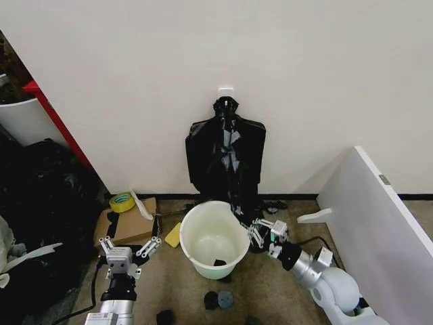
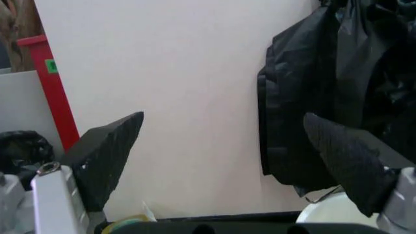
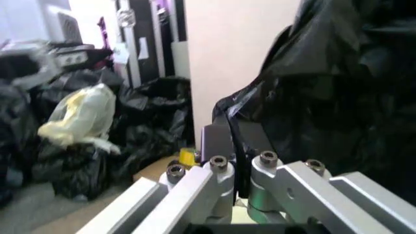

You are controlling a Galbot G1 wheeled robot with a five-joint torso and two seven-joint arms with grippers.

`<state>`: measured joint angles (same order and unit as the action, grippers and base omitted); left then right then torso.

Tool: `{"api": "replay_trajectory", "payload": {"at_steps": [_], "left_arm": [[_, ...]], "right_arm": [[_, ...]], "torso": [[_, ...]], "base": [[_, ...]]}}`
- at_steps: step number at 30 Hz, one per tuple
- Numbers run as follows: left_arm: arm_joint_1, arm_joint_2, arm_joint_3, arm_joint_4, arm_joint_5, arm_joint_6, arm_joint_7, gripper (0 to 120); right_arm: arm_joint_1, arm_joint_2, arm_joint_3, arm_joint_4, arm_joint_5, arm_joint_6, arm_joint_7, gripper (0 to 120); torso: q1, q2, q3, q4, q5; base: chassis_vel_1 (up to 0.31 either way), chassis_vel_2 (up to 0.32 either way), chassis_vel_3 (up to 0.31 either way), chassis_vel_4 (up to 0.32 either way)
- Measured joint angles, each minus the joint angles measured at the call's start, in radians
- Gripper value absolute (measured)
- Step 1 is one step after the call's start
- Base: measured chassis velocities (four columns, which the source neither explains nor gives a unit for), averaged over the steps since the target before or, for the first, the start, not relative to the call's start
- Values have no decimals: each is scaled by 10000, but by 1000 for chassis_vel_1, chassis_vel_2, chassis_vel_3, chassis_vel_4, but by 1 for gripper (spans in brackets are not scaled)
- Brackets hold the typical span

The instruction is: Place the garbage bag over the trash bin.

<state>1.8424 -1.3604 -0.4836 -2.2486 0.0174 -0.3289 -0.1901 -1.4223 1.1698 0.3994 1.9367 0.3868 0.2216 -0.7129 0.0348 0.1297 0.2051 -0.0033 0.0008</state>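
The trash bin stands upright on the floor below the wall, cream inside and pale green outside, with a small black scrap at its bottom. A flat black bundle hangs from a wall hook behind it. From the bundle a limp strip of the garbage bag trails down to the bin's right rim. My right gripper sits just right of that rim, shut on the bag's black film. Left of the bin my left gripper is open and holds nothing; its dark fingertips are spread wide.
A cardboard box with a yellow tape roll lies left of the bin. A big heap of black plastic fills the left side. A white board leans at the right. Small black pieces lie before the bin.
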Motion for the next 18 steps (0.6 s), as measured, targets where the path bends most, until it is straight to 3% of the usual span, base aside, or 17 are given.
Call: {"api": "replay_trajectory", "payload": {"at_steps": [18], "left_arm": [[-134,103,127,157,-35,63,-11,97]], "right_arm": [[-643,295,592,224,-1402,998,-1083,0]], "torso": [[0,-1,0,0,-1]], "base": [[0,0,0,0]]}}
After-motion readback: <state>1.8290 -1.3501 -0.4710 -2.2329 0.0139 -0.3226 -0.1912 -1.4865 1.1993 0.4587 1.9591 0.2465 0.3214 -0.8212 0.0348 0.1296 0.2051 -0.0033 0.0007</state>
